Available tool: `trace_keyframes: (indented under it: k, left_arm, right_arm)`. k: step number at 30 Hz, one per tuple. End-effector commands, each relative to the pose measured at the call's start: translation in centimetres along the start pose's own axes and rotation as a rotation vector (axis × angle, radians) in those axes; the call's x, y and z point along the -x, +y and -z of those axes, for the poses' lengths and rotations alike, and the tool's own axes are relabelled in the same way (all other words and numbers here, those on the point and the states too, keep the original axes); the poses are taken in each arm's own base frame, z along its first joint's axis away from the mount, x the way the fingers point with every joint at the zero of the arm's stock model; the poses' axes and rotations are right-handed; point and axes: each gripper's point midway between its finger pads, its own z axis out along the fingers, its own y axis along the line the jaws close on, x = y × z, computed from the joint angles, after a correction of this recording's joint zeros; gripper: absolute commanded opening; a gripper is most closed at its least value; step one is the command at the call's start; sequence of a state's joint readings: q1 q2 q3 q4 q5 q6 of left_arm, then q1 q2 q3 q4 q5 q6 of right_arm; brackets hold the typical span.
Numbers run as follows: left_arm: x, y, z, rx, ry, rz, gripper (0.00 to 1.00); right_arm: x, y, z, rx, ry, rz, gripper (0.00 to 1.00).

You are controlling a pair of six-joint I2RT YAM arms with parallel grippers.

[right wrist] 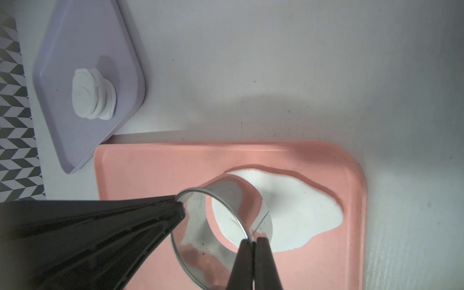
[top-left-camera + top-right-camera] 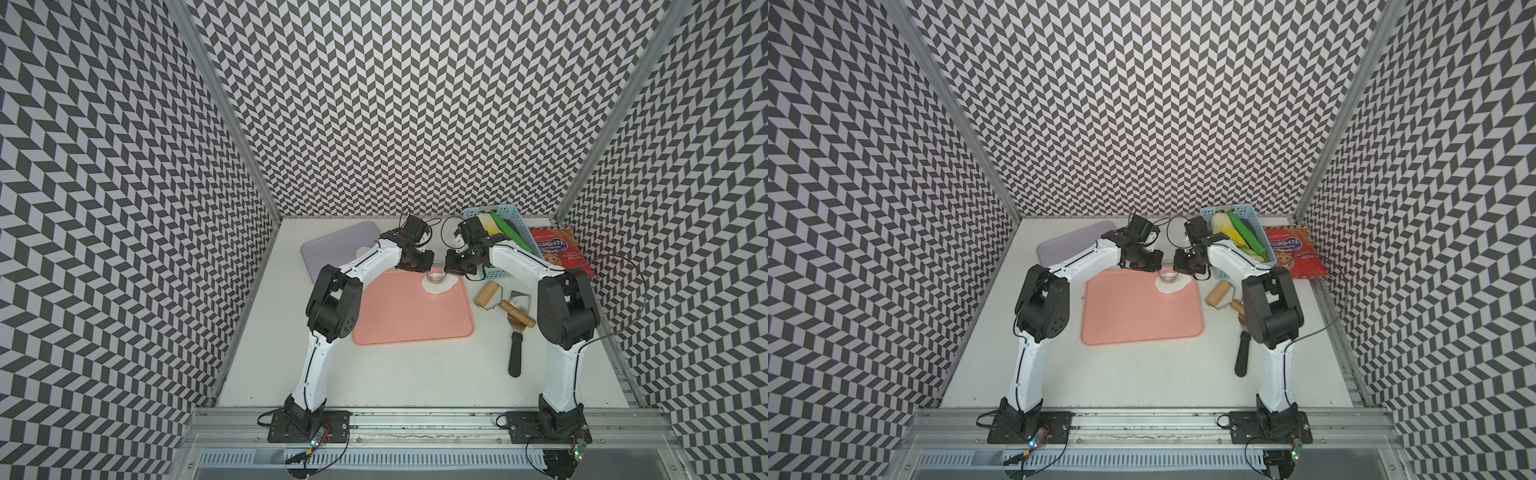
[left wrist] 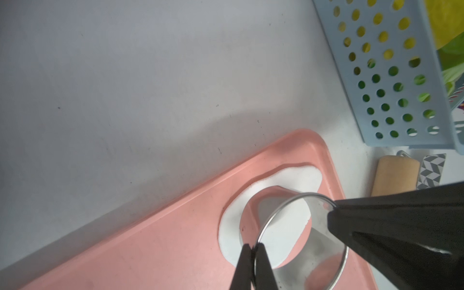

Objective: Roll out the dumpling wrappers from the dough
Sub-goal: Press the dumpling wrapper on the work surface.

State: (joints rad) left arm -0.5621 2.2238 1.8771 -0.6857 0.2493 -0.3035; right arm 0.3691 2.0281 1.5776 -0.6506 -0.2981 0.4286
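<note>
A flat white sheet of dough (image 2: 448, 286) (image 2: 1180, 286) (image 3: 301, 175) (image 1: 301, 213) lies at the far right corner of the pink mat (image 2: 411, 316) (image 2: 1133, 320). A steel ring cutter (image 2: 435, 277) (image 2: 1168, 276) (image 3: 324, 251) (image 1: 198, 241) is held just above it, with white dough showing inside the ring. My left gripper (image 2: 424, 266) (image 3: 254, 247) is shut on the ring's rim on the left. My right gripper (image 2: 451, 268) (image 1: 254, 241) is shut on the opposite rim. A stack of dumpling wrappers (image 1: 93, 96) sits on the lavender tray (image 2: 332, 249) (image 1: 75, 50).
A blue perforated basket (image 2: 492, 272) (image 3: 381, 75) with yellow and green items stands just right of the grippers. A red snack bag (image 2: 561, 249) lies beyond it. A wooden roller (image 2: 487, 294), a metal scraper (image 2: 519, 298) and a black-handled spatula (image 2: 515, 353) lie right of the mat.
</note>
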Motion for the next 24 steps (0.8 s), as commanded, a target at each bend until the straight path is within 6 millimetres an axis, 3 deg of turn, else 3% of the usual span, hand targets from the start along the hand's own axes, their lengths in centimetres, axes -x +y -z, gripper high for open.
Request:
trace_keyframes:
  k: [1,24]
  left_arm:
    - [0.0,-0.3,0.0,-0.034,0.004,0.015,0.00]
    - [-1.4,0.2,-2.4,-0.046,0.049,0.032,0.00]
  right_arm:
    - [-0.3,-0.2,-0.9,0.019,0.010,-0.009,0.00]
    - [-1.1,-1.4,-2.5,-0.010,0.040,-0.019,0.00]
